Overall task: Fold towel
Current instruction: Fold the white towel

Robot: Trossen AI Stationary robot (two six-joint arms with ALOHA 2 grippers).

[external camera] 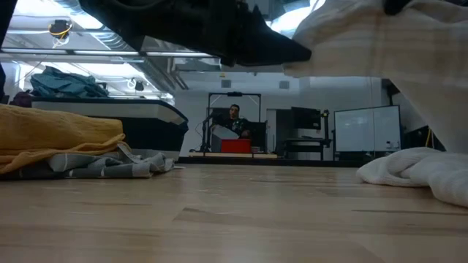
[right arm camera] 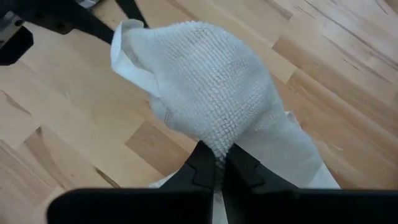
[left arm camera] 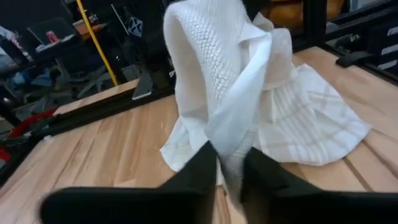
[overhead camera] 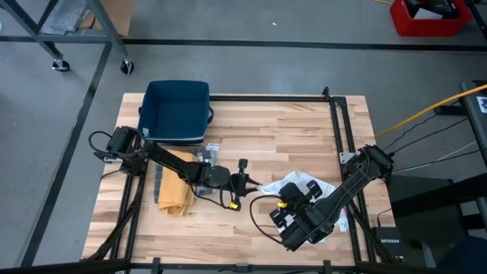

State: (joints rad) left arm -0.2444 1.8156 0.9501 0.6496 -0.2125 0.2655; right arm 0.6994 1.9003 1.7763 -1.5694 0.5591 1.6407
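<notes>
The white towel (overhead camera: 304,186) lay bunched lower right of centre, between both grippers: left gripper (left arm camera: 229,163) was closing on its edge and right gripper (right arm camera: 219,163) pinched a fold.

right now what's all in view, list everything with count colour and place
white towel: 1, white, right part of the table, partly lifted, pinched by the right gripper, the left closing on it
yellow cloth: 1, mustard yellow, left part of the table, lying on the grey cloth
grey cloth: 1, grey patterned, under the yellow cloth
blue bin: 1, dark blue, far left corner of the table
table: 1, light wood, black frame
red crate: 1, red, floor beyond the table
person: 1, seated far back in the room
left gripper: 1, dark, closing on the towel's edge
right gripper: 1, dark, shut on the towel
</notes>
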